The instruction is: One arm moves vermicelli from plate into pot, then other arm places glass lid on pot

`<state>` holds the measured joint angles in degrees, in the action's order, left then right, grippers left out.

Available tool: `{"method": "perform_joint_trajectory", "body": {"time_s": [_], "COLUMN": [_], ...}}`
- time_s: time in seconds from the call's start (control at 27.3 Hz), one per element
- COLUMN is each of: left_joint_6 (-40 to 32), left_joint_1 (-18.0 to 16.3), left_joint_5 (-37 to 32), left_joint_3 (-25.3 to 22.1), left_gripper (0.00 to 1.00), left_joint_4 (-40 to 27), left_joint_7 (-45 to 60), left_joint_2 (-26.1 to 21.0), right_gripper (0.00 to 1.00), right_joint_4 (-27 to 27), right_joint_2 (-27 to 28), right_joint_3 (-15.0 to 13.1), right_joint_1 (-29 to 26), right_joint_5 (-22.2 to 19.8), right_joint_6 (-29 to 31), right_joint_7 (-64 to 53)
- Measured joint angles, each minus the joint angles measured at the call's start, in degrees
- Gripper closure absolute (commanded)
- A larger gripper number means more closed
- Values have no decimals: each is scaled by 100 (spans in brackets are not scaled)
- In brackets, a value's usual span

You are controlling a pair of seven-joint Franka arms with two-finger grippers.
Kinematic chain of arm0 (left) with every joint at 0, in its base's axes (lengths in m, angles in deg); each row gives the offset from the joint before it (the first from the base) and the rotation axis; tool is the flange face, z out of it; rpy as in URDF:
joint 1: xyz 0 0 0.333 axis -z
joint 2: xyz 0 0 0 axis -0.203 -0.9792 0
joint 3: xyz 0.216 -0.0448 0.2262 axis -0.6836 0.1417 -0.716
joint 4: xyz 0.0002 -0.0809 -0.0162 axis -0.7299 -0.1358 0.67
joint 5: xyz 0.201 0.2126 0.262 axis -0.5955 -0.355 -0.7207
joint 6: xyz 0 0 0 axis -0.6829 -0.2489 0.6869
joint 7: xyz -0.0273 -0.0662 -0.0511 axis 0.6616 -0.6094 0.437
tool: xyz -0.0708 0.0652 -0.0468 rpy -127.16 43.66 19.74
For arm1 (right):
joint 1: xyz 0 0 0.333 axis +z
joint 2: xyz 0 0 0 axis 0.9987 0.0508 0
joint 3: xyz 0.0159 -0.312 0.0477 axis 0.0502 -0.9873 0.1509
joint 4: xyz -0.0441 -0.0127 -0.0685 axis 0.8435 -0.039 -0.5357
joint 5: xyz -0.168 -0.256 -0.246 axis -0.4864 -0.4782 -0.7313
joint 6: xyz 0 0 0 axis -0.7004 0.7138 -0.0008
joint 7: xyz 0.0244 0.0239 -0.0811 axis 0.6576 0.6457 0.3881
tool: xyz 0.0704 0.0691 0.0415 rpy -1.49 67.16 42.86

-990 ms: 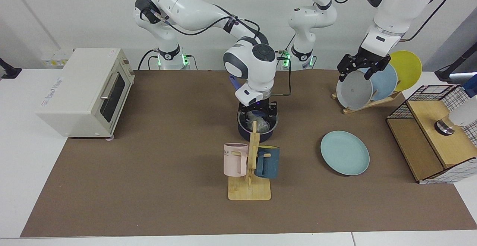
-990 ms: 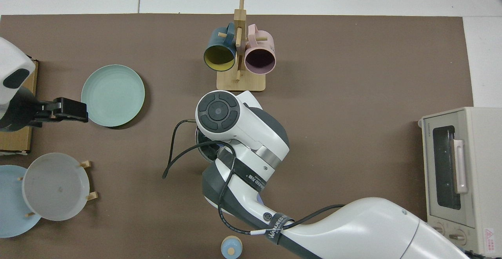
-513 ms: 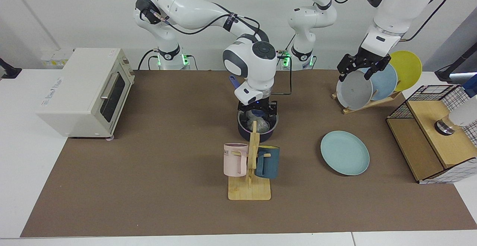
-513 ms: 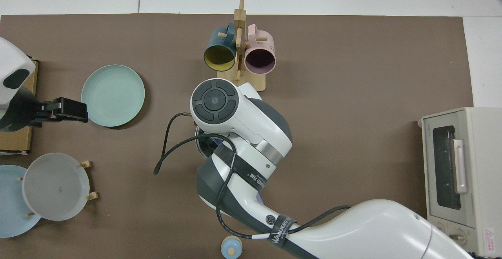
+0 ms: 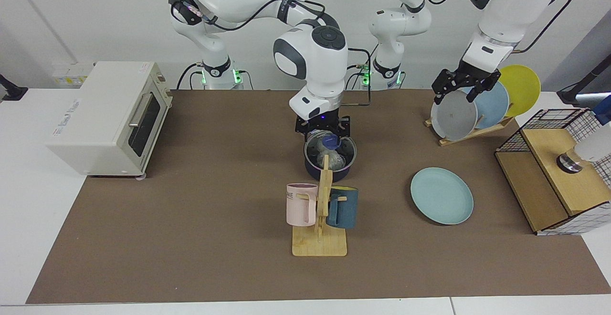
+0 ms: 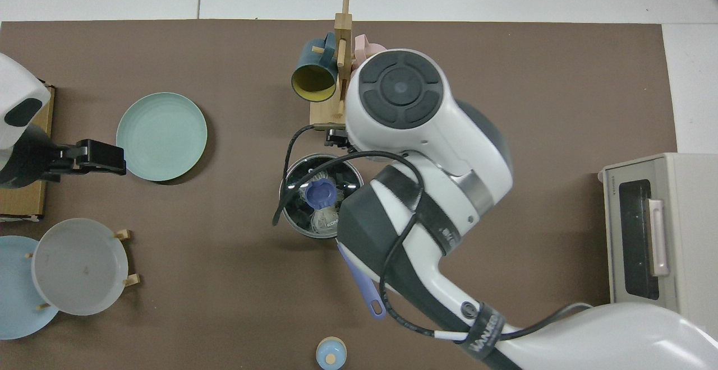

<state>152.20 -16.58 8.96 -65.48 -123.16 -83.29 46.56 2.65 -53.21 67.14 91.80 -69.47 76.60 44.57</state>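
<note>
One glass lid (image 6: pixel 321 193) (lettering unreadable) covers the pot (image 5: pixel 329 171).

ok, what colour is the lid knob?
Blue-purple. The glass lid sits on the pot; its knob shows best in the top view.

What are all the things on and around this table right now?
pot: one, dark navy, mat centre, blue-purple handle
glass lid: one, clear, blue knob, on the pot
vermicelli: whitish, inside the pot
plate: one, teal, bare
mug stand: wooden; pink mug, dark blue mug
plate rack: grey, blue, yellow plates
toaster oven: cream
wire basket: wood-lined
right gripper: black, open above the lid
left gripper: black, open, waiting over the rack
</note>
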Motion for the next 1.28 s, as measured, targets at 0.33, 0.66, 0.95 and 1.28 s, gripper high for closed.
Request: {"method": "perform_joint_trajectory", "body": {"time_s": [0.33, 0.66, 0.95, 1.28], "left_joint_6": [-1, -1, -1, -1], "left_joint_1": [0, 0, 0, 0], "left_joint_5": [0, 0, 0, 0], "left_joint_3": [0, 0, 0, 0], "left_gripper": [0, 0, 0, 0], "left_joint_4": [0, 0, 0, 0], "left_joint_7": [0, 0, 0, 0], "left_joint_2": [0, 0, 0, 0], "right_gripper": [0, 0, 0, 0], "right_joint_4": [76, 191, 216, 650], "right_joint_2": [-717, -1211, -1676, -2281], "right_joint_3": [-1794, -3216, -3749, -3871], "right_joint_1": [-12, -5, 28, -230], "right_joint_5": [1223, 1655, 1683, 1683], "right_joint_6": [-174, -314, -684, -986], "right_joint_7": [-2212, -4006, -4185, -4692]}}
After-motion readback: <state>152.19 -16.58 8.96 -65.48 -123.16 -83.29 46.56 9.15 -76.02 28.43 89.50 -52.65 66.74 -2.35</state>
